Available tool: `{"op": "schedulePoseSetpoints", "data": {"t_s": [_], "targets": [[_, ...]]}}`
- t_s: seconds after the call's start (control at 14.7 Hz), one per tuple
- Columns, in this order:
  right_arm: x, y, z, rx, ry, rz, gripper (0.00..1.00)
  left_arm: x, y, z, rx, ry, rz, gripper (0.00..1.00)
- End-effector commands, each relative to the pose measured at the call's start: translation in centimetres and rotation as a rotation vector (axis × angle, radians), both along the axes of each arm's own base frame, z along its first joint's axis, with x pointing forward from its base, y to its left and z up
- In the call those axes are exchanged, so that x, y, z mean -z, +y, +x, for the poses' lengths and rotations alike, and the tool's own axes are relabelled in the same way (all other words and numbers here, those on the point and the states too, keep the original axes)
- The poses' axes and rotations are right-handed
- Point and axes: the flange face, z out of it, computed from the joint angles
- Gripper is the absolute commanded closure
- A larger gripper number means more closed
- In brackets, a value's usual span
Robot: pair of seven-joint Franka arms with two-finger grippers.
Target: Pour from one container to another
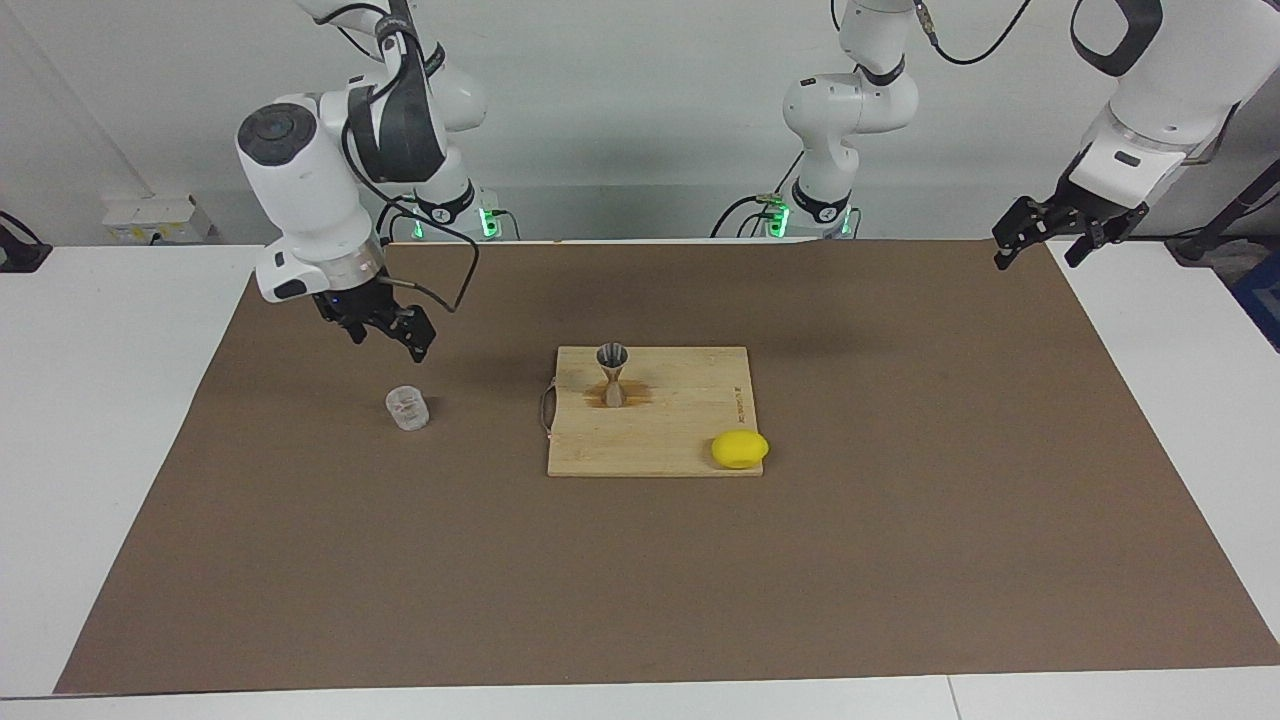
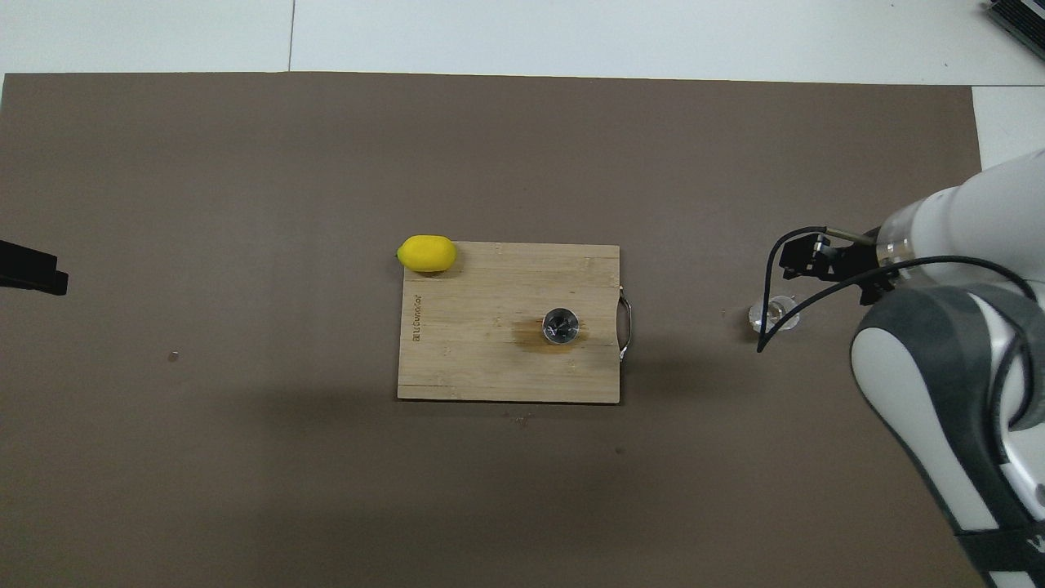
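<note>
A small clear ribbed cup [image 1: 407, 409] [image 2: 774, 315] stands upright on the brown mat toward the right arm's end of the table. My right gripper [image 1: 390, 342] [image 2: 824, 265] hangs open above the mat close by the cup, not touching it and holding nothing. The metal hourglass jigger [image 1: 612, 375] [image 2: 561, 326] stands upright on a wooden cutting board [image 1: 680, 440] [image 2: 490, 359] at the table's middle, over a brownish stain. My left gripper [image 1: 1036, 255] [image 2: 33, 273] waits open and raised over the mat's edge at the left arm's end.
A yellow lemon [image 1: 740, 449] [image 2: 426, 253] rests at the board's corner, farther from the robots than the jigger. The board has a metal handle [image 1: 546, 408] on the side facing the cup. The brown mat [image 1: 900, 500] covers most of the table.
</note>
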Motion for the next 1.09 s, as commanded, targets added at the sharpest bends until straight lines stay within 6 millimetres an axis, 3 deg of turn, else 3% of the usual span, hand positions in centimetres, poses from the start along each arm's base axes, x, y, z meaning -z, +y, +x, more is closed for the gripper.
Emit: {"op": "schedulePoseSetpoints", "data": {"t_s": [0.0,0.2,0.41,1.02], "targets": [[-5.5,-0.9,1.1,-0.056,-0.041,-0.026,0.00,-0.3,-0.3,-0.7,-0.009,-0.007,0.020,0.00],[-9.1,-1.0,0.9,-0.053,-0.033,-0.027,0.00,-0.3,-0.3,-0.7,-0.009,-0.007,0.020,0.00],[-10.1,-1.5,1.0,-0.109,-0.015,-0.027,0.00,-0.3,-0.2,-0.7,-0.010,-0.007,0.019,0.00],[-7.9,-1.3,-0.7,-0.177,0.086,-0.011,0.00,-0.2,-0.2,-0.7,-0.015,-0.007,0.018,0.00]]}}
